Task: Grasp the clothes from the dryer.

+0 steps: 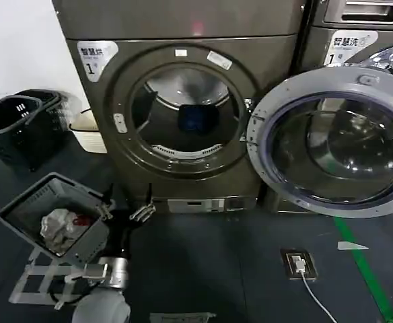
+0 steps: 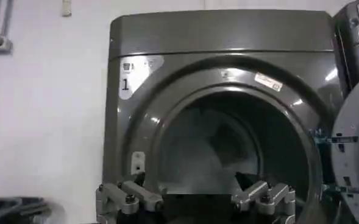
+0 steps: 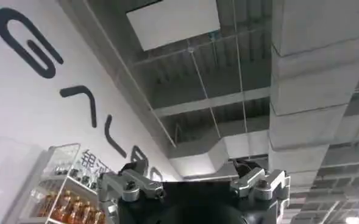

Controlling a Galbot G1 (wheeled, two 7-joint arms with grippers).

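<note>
Between the basket and the dryer, low on the left of the head view, the left gripper (image 1: 143,212) hangs above the floor with its fingers (image 2: 128,196) spread wide and nothing between them. Its wrist view looks straight into the open drum, so the arm is lined up with the mouth but has not gone in. The right gripper (image 3: 194,190) is tipped up toward the ceiling, fingers also spread and empty; that arm looks parked.

The clothes (image 1: 198,118), a small dark blue piece, lie far back inside the dryer (image 1: 183,47), well apart from either gripper. So the door (image 1: 331,141) is already swung open to the right, and the reach, the grasp and the pull-out are all left, by my reading.

Near left, a grey basket (image 1: 21,202) holds a white-and-red bundle (image 1: 62,225); a darker basket (image 1: 15,124) stands farther left by the white wall. The floor (image 1: 217,269) is dark, with a green line (image 1: 365,269) running along the right, and a floor socket (image 1: 299,262) with a white cable. A second machine (image 1: 378,33) stands right of the dryer.
</note>
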